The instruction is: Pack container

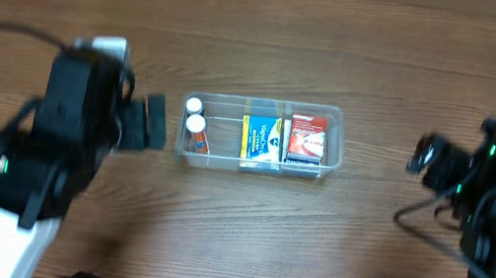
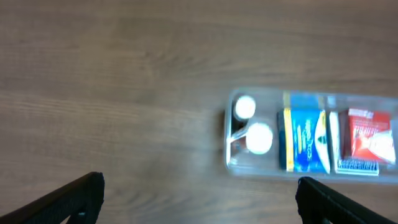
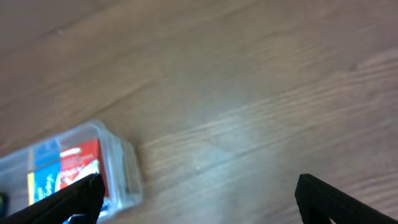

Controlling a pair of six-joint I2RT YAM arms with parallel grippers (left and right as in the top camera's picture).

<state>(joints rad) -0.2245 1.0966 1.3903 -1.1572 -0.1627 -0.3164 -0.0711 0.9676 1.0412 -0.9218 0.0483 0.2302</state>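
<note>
Brown wooden tabletop [image 1: 312,239]: visible grain, smooth, low-sheen satin finish. Clear rectangular plastic container [image 1: 336,143]: see-through, glossy, smooth walls. Blue-and-yellow cardboard box [image 1: 262,139] and red-and-white cardboard box [image 1: 305,138] inside: printed, slight gloss. Two white round caps [image 1: 197,123]: smooth plastic, matt. Left gripper [image 2: 199,193] and right gripper [image 3: 199,193]: jaws matt black, plastic by the look.

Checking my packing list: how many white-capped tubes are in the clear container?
2, both at the left end of the container: one tube by the far wall, the other tube just in front. More may hide under the boxes.
</note>
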